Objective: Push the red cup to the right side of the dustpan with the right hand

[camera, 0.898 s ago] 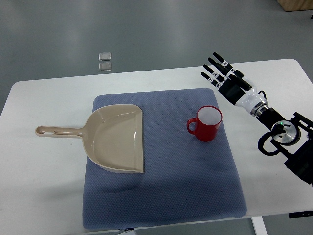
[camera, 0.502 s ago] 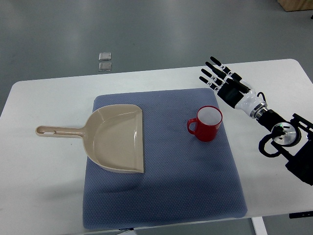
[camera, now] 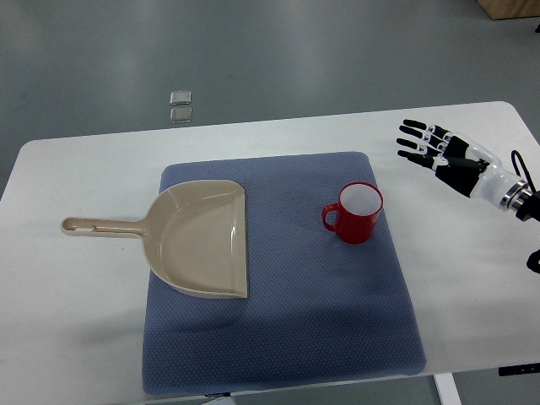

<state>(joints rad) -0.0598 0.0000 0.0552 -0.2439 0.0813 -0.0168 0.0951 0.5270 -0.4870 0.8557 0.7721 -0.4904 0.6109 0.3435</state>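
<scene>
R hand (camera: 451, 160) at frame right, fingers (camera: 415, 142) spread, empty; cup (camera: 358, 213) lies lower-left of them; dustpan (camera: 201, 238) further left.

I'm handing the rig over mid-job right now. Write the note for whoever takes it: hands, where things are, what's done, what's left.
Right hand: fingers spread, empty, over bare table at the right, off the mat's edge, clear of the cup.
Left hand: out of view.
Red cup: upright on the blue mat, handle toward the dustpan, with a clear gap of mat between them.
Done: no contact visible.
Left: bring the right hand to the cup and push it leftward until it sits beside the dustpan's right edge.
</scene>
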